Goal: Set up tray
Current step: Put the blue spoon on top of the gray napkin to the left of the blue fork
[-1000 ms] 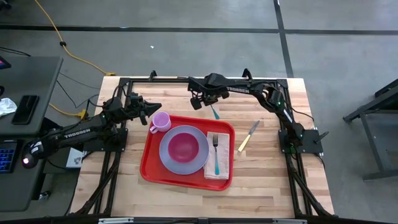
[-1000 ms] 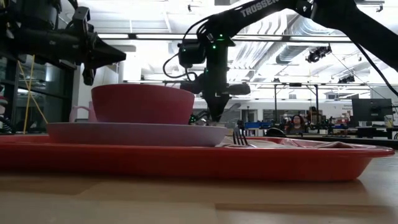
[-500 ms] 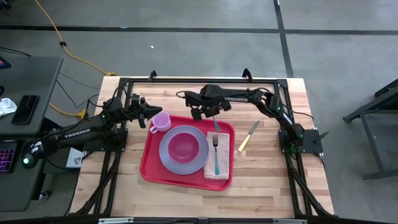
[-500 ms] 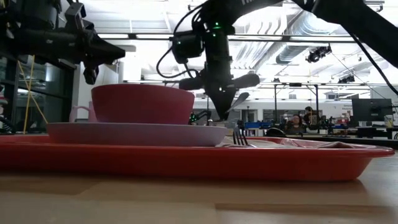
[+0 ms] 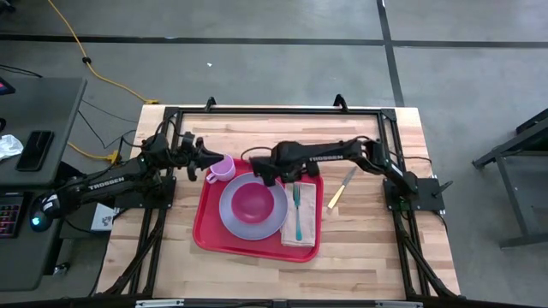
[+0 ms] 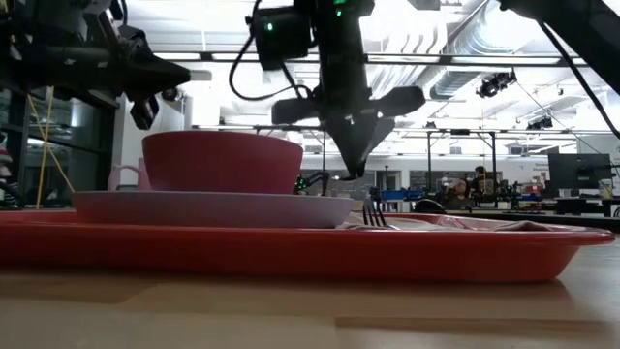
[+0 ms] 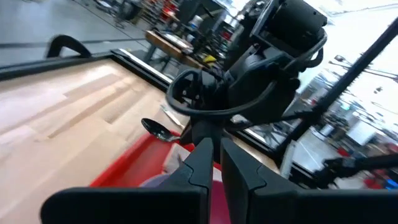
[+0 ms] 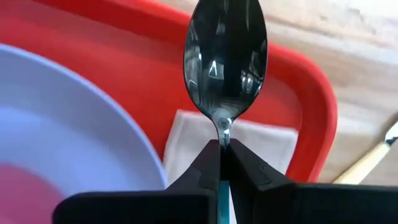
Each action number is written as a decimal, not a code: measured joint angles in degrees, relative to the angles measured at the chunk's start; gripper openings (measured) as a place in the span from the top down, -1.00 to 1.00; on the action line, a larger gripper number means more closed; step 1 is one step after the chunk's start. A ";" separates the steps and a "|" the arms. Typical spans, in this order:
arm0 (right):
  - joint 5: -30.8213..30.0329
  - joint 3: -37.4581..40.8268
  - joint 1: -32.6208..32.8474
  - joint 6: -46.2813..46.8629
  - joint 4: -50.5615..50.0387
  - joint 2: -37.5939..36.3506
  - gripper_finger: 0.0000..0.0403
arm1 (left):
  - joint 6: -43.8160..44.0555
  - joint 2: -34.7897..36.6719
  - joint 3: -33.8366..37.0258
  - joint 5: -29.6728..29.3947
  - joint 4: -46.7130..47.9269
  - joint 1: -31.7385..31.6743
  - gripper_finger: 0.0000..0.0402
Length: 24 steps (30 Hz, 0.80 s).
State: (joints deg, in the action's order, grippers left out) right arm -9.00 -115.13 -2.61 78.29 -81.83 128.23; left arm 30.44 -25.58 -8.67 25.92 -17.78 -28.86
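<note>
The red tray (image 5: 211, 229) lies mid-table. On it sit a lavender plate (image 5: 233, 224) with a magenta bowl (image 5: 252, 202), a lilac cup (image 5: 224, 167), and a white napkin (image 5: 306, 233) bearing a teal-handled fork (image 5: 297, 214). My right gripper (image 5: 287, 171) hovers over the tray's far part, shut on a spoon (image 8: 225, 56) whose bowl also shows in the left wrist view (image 7: 155, 129). My left gripper (image 5: 207, 161), slightly open, hangs above and just left of the cup, touching nothing. My right gripper pinches the spoon between its two fingers at the thin neck (image 8: 222, 134), just behind the bowl; the teal handle (image 8: 220, 194) runs back between the fingers. The spoon lies level across the fingers, bowl sticking out to one side. It is lifted clear above the tray and napkin.
A knife with a pale handle (image 5: 341, 188) lies on the wooden table to the right of the tray. Dark frame rails (image 5: 274, 109) run along the table's far edge and sides. Bare wood lies near of the tray.
My right gripper has carried the spoon from above the table's far edge toward the near edge, and it now hangs over the tray's far part. The spoon has stayed in its shut fingers. The tray's things have not moved.
</note>
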 joint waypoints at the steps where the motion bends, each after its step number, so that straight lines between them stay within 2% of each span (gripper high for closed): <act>1: -0.01 0.00 0.72 1.36 -0.06 -0.11 0.98 | 0.02 0.00 0.00 0.78 0.02 0.00 0.69; 13: -0.77 -0.03 8.55 16.13 0.22 -0.45 0.97 | 1.38 0.02 0.00 6.83 0.13 0.00 0.69; 19: -1.31 1.51 10.50 19.30 2.69 -0.51 0.99 | 2.44 0.00 -0.02 7.86 -0.04 0.00 0.69; 24: 1.06 5.84 11.04 20.37 6.75 -0.49 0.94 | 2.94 0.02 -0.02 9.43 -0.04 0.00 0.69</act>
State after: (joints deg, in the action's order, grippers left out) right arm -7.94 -109.29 8.43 98.66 -75.08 127.74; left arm 33.38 -25.56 -8.69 35.35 -17.82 -28.86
